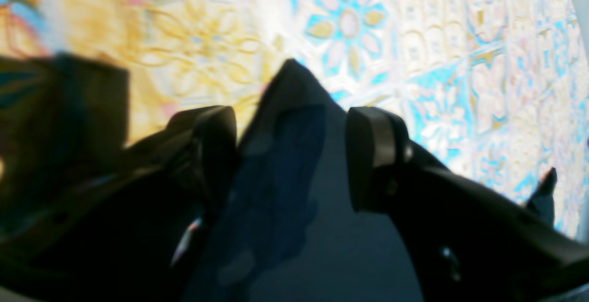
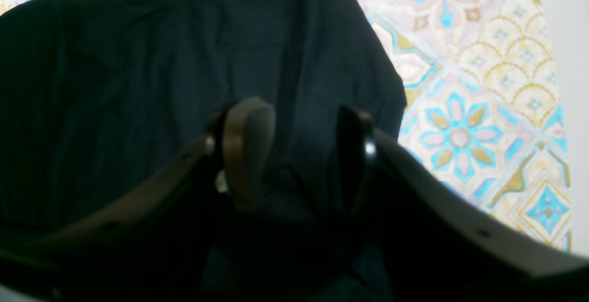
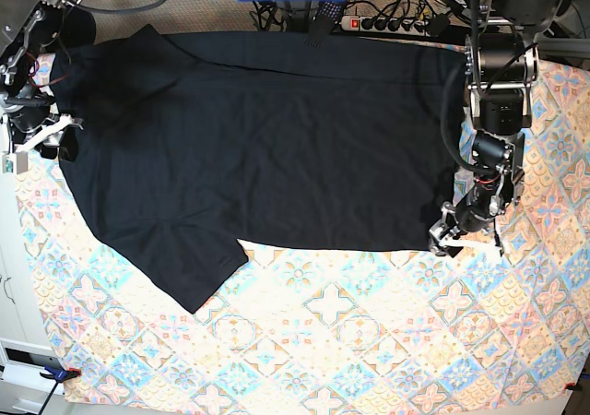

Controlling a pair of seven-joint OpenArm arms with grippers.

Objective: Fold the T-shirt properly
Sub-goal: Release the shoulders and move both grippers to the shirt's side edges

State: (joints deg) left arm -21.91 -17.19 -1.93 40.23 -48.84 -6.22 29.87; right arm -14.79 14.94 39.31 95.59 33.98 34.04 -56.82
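I see the soft, wrinkled black T-shirt spread flat across the bench's patterned tile-print cloth. My left fingers are spread over its pointed hem corner; my right fingers stand parted above its shoulder edge.

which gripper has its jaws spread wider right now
The left gripper: its jaws stand wide around a peak of the T-shirt. The right gripper shows a narrower gap.
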